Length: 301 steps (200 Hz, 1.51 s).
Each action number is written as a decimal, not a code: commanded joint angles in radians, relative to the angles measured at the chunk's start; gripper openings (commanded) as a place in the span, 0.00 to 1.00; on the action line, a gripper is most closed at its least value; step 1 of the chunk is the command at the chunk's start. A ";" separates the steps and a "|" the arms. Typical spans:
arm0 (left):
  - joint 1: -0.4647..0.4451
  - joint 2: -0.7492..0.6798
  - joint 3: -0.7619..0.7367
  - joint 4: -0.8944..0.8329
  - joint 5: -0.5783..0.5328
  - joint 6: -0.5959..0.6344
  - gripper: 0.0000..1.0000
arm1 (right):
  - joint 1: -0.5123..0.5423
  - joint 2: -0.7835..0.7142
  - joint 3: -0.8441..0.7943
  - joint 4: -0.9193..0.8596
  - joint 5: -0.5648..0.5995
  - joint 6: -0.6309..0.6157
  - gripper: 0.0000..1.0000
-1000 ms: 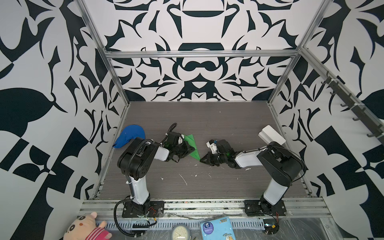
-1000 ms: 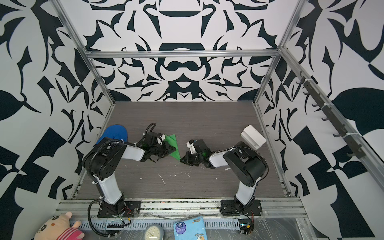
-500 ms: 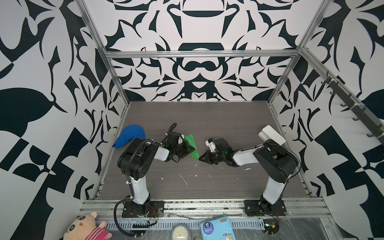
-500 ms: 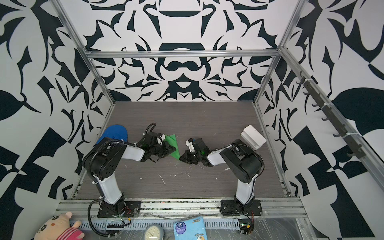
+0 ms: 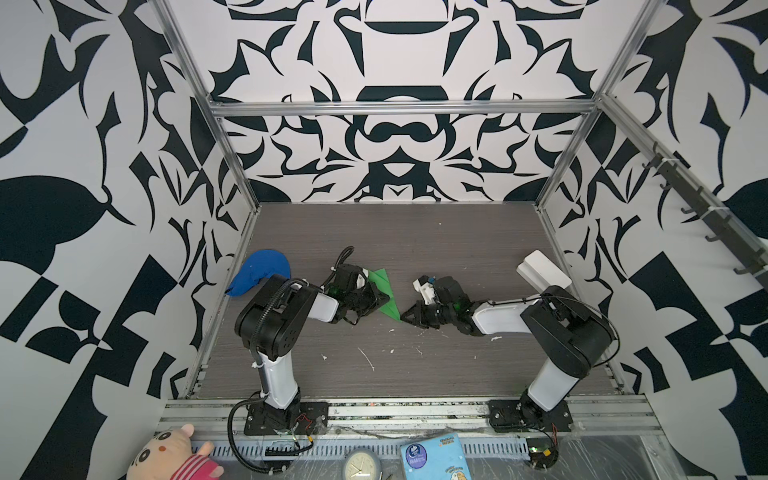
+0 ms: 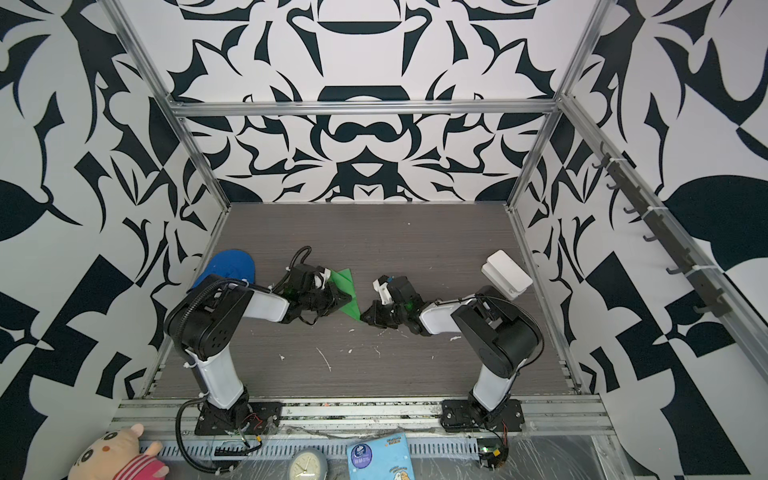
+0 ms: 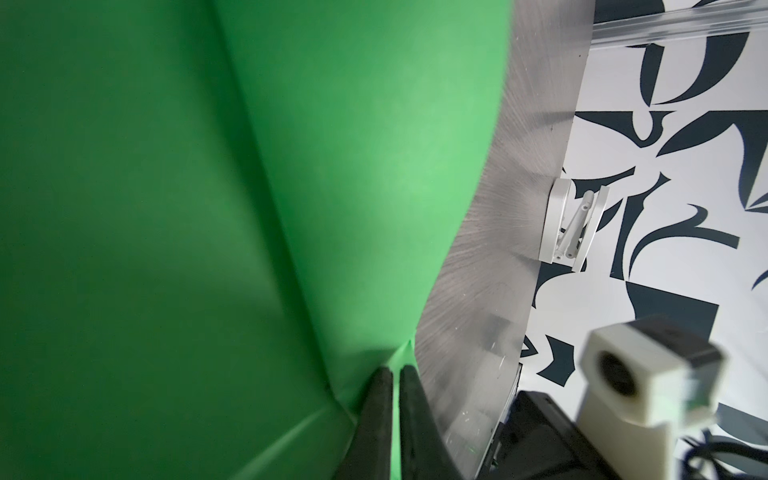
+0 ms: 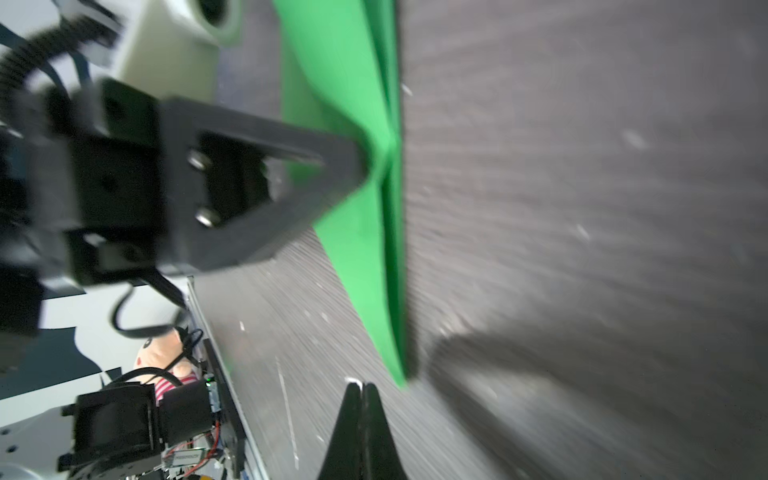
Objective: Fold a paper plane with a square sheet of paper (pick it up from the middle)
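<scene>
The square sheet of paper is bright green and folded into a narrow pointed dart, the paper plane, on the dark floor. My left gripper is shut on its long edge. In the left wrist view the black fingertips of the left gripper pinch a green fold, and the paper fills most of the frame. My right gripper is shut and holds nothing. It hovers just off the paper's near point, as the right wrist view shows with the right gripper.
A blue cloth cap lies by the left wall. A white folding stand sits by the right wall. White scraps dot the floor in front. A plush toy, a clock and a blue packet lie beyond the front rail.
The right arm has shifted a little while its shut gripper stays by the paper's near point. The left gripper and the paper have not moved.
</scene>
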 commanded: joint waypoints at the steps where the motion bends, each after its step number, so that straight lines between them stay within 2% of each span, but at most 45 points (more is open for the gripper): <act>1: 0.003 0.015 -0.026 -0.045 -0.052 -0.003 0.11 | 0.009 0.059 0.094 0.040 -0.014 -0.006 0.00; 38: 0.003 0.015 -0.029 -0.042 -0.052 -0.007 0.11 | 0.010 0.148 0.154 0.051 0.005 0.023 0.00; 90: 0.003 0.009 -0.030 -0.055 -0.066 -0.008 0.11 | 0.010 0.172 0.111 0.034 0.055 0.061 0.00; 161: 0.002 0.016 -0.024 -0.062 -0.083 -0.012 0.11 | 0.010 0.010 -0.042 -0.074 0.009 0.007 0.00; 209: 0.003 0.016 -0.020 -0.058 -0.068 -0.011 0.11 | 0.009 -0.053 0.038 -0.103 0.019 -0.039 0.00; 249: 0.003 0.016 -0.014 -0.060 -0.058 -0.011 0.11 | 0.008 0.068 0.138 -0.047 0.003 -0.023 0.00; 301: 0.003 0.014 -0.005 -0.064 -0.046 -0.005 0.11 | 0.004 0.122 0.121 -0.022 0.031 -0.017 0.00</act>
